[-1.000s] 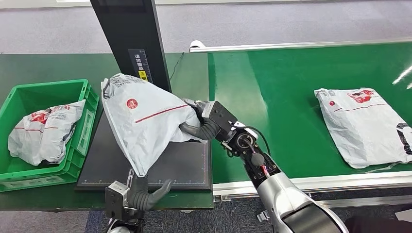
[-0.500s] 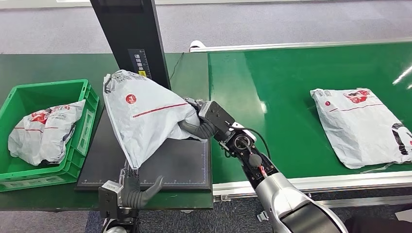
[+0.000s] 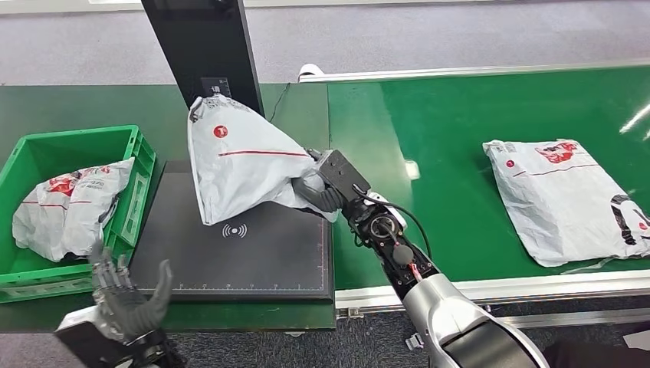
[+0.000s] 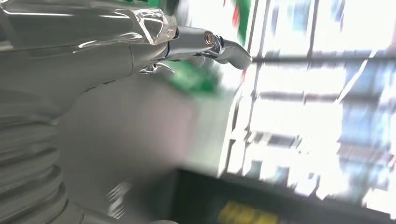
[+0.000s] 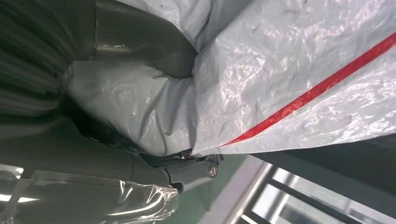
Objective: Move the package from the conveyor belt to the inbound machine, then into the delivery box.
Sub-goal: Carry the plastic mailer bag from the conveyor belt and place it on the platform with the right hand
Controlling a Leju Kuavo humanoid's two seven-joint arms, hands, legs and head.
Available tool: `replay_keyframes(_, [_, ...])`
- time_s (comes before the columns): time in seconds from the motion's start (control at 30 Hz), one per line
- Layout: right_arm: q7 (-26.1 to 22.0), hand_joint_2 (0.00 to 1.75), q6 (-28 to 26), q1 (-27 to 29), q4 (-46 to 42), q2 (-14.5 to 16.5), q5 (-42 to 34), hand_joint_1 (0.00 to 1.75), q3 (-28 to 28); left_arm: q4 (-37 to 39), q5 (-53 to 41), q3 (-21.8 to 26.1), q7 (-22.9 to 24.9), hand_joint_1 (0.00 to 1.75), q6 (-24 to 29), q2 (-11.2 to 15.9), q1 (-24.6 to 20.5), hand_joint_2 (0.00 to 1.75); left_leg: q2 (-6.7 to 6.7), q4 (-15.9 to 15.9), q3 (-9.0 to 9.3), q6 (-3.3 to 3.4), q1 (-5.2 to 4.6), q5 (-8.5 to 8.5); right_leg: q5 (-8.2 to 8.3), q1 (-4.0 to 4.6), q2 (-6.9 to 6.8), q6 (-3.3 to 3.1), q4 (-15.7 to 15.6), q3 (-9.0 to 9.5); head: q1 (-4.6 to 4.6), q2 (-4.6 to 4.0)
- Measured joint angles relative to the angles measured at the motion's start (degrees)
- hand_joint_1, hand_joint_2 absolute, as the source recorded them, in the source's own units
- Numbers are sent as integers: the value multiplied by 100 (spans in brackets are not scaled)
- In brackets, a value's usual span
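Observation:
A grey plastic package with a red line and red round mark hangs over the black scanner pad of the inbound machine, leaning toward its dark upright column. My right hand grips the package's right end; up close the crumpled bag fills the space between thumb and fingers. My left hand is low at the front left, fingers spread, holding nothing; the background shows blurred in the wrist view. The green delivery box at left holds another package.
A second grey package lies on the green conveyor belt to the right. The belt's metal rail runs along the front edge. The box's near wall stands right beside the scanner pad.
My right hand shifted the package slightly, still over the pad. My left hand moved away from under the bag to the front left. The belt package drifted left.

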Motion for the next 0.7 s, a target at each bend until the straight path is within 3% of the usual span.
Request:
replay_keyframes(0.23, [478, 175, -55, 49, 231, -3, 43, 159, 80, -1506, 967, 481, -32, 0, 128, -239, 306, 175, -4, 0, -2, 0, -1, 0, 0, -1, -3, 0, -2, -1, 0, -1])
replay_keyframes(0.3, [541, 175, -91, 66, 279, -5, 42, 139, 99, -1708, 903, 510, -33, 0, 144, -280, 332, 175, -7, 0, -2, 0, -1, 0, 0, -1, -5, 0, -2, 0, 1, -1])
replay_keyframes(0.37, [581, 175, -143, 87, 320, -8, 44, 107, 110, -1827, 853, 522, -33, 0, 152, -296, 334, 175, -7, 0, -1, 0, -1, 0, 0, -1, -4, 0, -2, 0, 0, -1])
replay_keyframes(0.5, [672, 175, -181, 152, 386, -34, 67, 10, 121, -1908, 838, 532, -31, 0, 74, -296, 322, 175, -7, 1, 0, 0, -1, 0, 0, -1, -4, 0, -2, 0, 1, -1])
replay_keyframes(0.53, [701, 175, -177, 174, 401, -45, 84, 0, 126, -1911, 836, 536, -31, 0, 42, -296, 314, 175, -7, 0, 0, 0, -1, 0, 0, -1, -4, 0, -2, 0, 1, 0])
replay_keyframes(0.7, [719, 175, -166, 284, 443, -94, 142, 0, 178, -1888, 807, 564, -31, 0, -61, -298, 229, 175, -7, 0, 0, 0, -1, 0, 0, 0, -3, 0, -2, -1, 0, -1])
